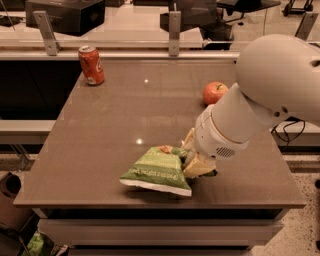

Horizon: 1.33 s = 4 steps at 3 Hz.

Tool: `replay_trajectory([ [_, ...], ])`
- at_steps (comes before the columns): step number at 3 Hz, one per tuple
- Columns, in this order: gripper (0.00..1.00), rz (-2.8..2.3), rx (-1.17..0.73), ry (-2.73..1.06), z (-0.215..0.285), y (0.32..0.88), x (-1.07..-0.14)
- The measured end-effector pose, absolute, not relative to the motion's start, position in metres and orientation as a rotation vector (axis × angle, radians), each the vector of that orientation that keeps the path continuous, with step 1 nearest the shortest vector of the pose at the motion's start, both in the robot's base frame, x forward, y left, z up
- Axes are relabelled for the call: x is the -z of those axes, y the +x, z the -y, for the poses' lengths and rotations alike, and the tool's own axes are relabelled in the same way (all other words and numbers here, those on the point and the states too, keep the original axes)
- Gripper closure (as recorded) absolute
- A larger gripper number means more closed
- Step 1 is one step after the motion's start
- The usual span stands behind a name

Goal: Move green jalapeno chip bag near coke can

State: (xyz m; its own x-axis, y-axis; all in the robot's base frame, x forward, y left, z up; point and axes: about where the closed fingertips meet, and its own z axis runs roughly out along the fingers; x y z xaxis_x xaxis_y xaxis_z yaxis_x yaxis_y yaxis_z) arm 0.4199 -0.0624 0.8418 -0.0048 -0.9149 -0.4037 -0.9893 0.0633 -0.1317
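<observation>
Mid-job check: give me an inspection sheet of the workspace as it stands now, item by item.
Surface: brown glossy tabletop, with two small glare spots.
Job's things: crumpled light-green foil chip bag near the front edge; red cylindrical soda can with silver top upright at the far left corner, well apart from the bag.
Clutter: round red-orange apple on the right side, just behind the arm.
Grippers: end effector at the bag's right end, shut on it.
Cables: black cable looping off the table's right edge, below the arm.
Surroundings: metal posts on a rail behind the table; dark box beyond it.
</observation>
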Motion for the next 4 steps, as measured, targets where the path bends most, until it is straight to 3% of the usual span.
replay_trajectory([
  [4, 1.00, -1.981, -0.062, -1.663, 0.138, 0.501, -0.910],
])
